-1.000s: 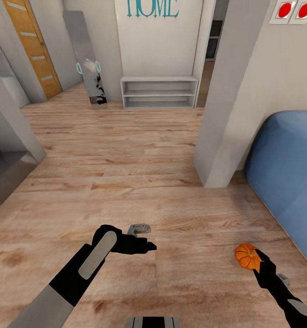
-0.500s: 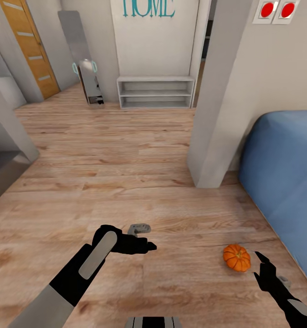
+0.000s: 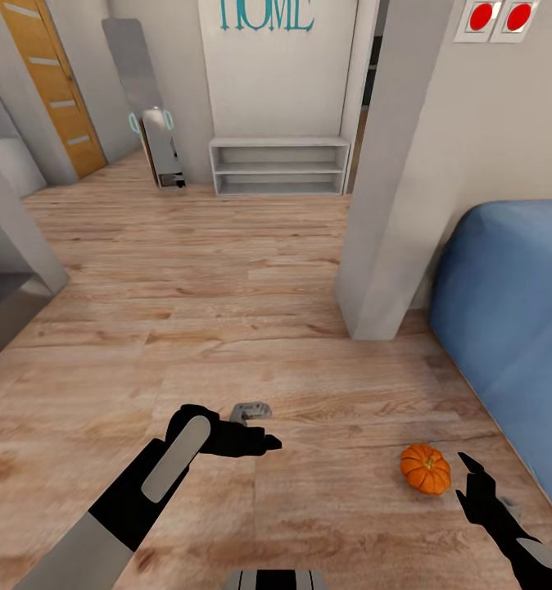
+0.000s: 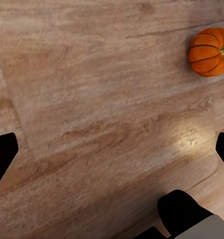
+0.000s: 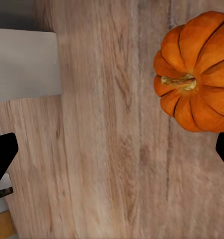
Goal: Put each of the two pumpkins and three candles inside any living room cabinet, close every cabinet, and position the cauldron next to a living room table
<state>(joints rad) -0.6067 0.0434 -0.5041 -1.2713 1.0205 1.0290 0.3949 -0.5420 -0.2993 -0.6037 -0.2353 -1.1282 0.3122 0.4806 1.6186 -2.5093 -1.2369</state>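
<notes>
Wood plank floor; grey pillar, blue sofa, white low shelf. Pumpkin lies on the floor beside the sofa. Right gripper just beside it, fingers spread, empty; left gripper fingers likewise spread, holding nothing.

Left arm: extended forward and low, forearm angled inward.
Left gripper: fingers spread wide apart, nothing held.
Right arm: reached forward at the right side.
Right gripper: fingers parted, nothing grasped.
</notes>
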